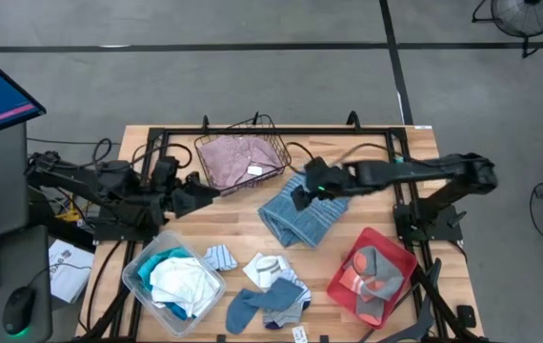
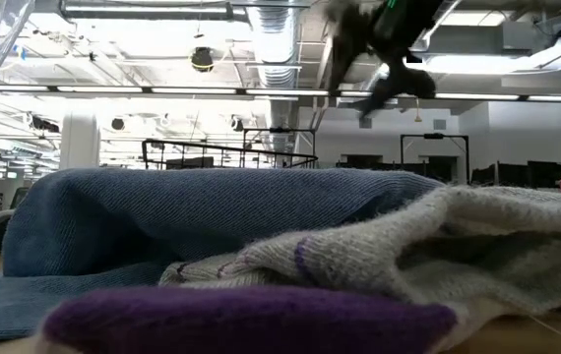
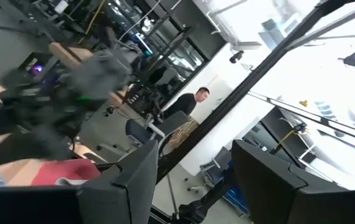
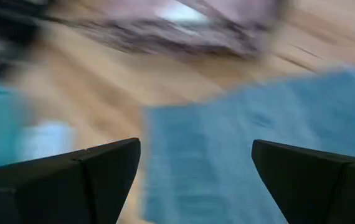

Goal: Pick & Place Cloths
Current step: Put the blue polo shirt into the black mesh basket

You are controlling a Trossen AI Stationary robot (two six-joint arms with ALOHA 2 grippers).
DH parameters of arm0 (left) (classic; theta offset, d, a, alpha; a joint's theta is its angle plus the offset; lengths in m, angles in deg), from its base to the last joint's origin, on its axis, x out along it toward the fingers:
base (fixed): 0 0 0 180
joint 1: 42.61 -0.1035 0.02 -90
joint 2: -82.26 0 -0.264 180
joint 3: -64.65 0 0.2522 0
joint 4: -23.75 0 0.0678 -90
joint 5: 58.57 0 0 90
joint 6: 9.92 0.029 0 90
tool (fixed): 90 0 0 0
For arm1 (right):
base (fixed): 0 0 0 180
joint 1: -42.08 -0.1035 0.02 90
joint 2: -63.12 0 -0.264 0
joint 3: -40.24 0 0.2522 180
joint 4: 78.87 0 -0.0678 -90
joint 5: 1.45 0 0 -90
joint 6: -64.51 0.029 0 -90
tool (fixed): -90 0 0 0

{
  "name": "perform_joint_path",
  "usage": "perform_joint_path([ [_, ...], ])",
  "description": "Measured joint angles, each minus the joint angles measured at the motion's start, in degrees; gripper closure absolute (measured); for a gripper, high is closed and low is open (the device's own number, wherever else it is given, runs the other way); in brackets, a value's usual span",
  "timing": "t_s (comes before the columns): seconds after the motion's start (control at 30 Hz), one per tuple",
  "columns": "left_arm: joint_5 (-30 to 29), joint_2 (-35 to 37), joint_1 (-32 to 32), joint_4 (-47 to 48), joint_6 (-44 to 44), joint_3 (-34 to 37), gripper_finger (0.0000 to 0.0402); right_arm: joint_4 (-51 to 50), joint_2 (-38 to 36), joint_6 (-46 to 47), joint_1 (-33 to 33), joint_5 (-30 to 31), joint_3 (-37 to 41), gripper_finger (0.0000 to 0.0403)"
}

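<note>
The grey-blue striped towel (image 1: 302, 218) lies crumpled on the table's middle. My right gripper (image 1: 300, 197) hangs open above its far-left part, clear of it, and the right wrist view shows the towel (image 4: 252, 143) below the spread fingers (image 4: 196, 180). In the low view that gripper (image 2: 374, 74) is high in the air. The dusty pink shirt (image 1: 241, 157) lies in the black wire basket (image 1: 202, 162). My left gripper (image 1: 202, 195) waits open near the basket's near-left corner. Grey and navy socks (image 1: 267, 303) and a white cloth (image 1: 270, 268) lie near the table's near edge.
A clear plastic bin (image 1: 136, 267) at the near left holds white and turquoise cloths (image 1: 181, 283). A red tray (image 1: 343, 286) at the near right carries grey and coral socks (image 1: 374, 272). A small striped cloth (image 1: 219, 257) lies beside the bin. A person (image 3: 193, 102) stands in the room beyond.
</note>
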Motion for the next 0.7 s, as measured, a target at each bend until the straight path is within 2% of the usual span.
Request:
perform_joint_path([
  [0.17, 0.0, 0.55, 1.35, 0.11, 0.35, 0.0, 0.0211, -22.49, 9.41, 3.45, 0.57, -3.08, -10.5, 0.0097],
  [0.27, 0.0, 0.55, 1.73, 0.11, 0.35, 0.0, 0.0211, -34.28, 13.69, 11.6, -2.11, -4.99, -12.75, 0.0097],
  [0.33, -0.01, 0.55, 2.11, 0.09, 0.35, 0.0, 0.0211, -37.11, 15.05, 17.12, -4.56, -5.05, -12.54, 0.0097],
  [0.5, 0.0, 0.55, 2.3, 0.08, 0.35, 0.0, 0.0211, -34.81, 15.89, 31.77, -7.97, -6.47, -8.45, 0.0097],
  [0.7, 0.02, 0.53, 2.3, 0.04, 0.34, 0.0, 0.0211, -23.32, 15.37, 45.64, -7.98, -5.71, -3.4, 0.0097],
])
